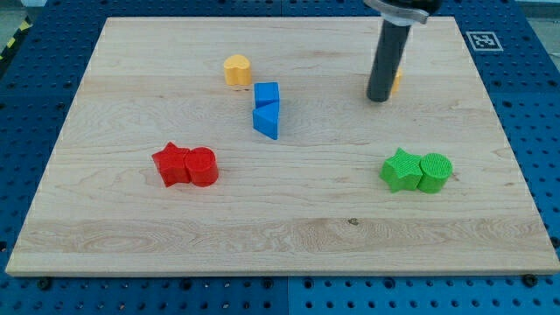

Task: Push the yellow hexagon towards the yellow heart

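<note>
My tip (379,98) rests on the wooden board (280,219) in the view's upper right, at the bottom of a straight dark rod; there are no jaws to open or close, and it holds nothing. Directly behind the rod, on its right side, a sliver of the yellow hexagon (397,81) peeks out, so the tip sits just beside it, at its left edge. Most of that block is hidden and I cannot tell whether they touch.

Well to the view's left, near the top of the board, sits the yellow heart (236,70). Between tip and heart, slightly lower, a blue cube (267,94) touches a blue triangle (268,120) just below it. This pair lies a little under the straight line from hexagon to heart, closer to the heart.

Further off, at the view's right and lower than the tip, a green star (401,171) touches a green cylinder (435,171). At the view's lower left, a red star (171,164) touches a red cylinder (202,166). Both pairs lie well apart from the tip and from the two yellow blocks.
</note>
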`<action>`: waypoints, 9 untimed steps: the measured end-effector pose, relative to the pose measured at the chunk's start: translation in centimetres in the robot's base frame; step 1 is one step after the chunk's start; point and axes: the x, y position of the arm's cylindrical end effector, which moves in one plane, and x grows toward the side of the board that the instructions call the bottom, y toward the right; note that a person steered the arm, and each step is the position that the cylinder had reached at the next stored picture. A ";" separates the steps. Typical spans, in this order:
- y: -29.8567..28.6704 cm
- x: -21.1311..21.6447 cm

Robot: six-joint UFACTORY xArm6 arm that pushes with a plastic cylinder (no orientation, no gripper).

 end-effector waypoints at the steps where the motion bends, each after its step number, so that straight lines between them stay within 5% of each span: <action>1: 4.9 0.1; 3: 6.7 -2.4; 9: -2.2 -5.4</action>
